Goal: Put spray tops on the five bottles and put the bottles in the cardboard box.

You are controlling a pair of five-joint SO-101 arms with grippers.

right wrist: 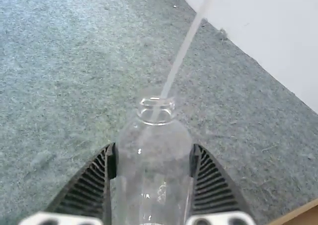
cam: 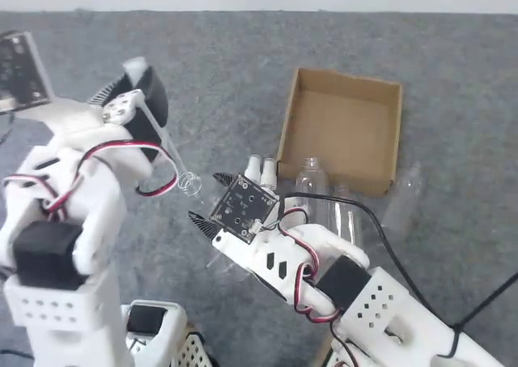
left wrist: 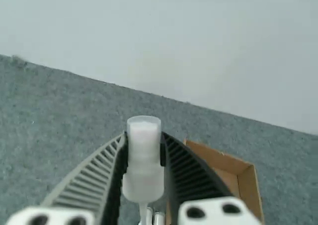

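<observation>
Presently the main hazard is misalignment. The thin tube (right wrist: 185,45) under the spray top (left wrist: 144,158) meets the bottle (right wrist: 154,135) at a slant. An off-axis descent could bend the tube against the rim or push the bottle askew. A top seated crooked would probably not fasten. The bottle wall is clear and smooth, so side load may make it slip.

The left claw (left wrist: 144,138) is clamped on the spray top, raised above the counter (cam: 218,67), with the tube pointing down toward the right claw (right wrist: 153,154). The right claw is clamped on the bottle body, and the neck projects beyond its tips. The tube end sits at or just inside the mouth. Top and neck are well apart. The box (cam: 286,132) lies near, with spare bottles (cam: 311,177) beside its wall.
</observation>
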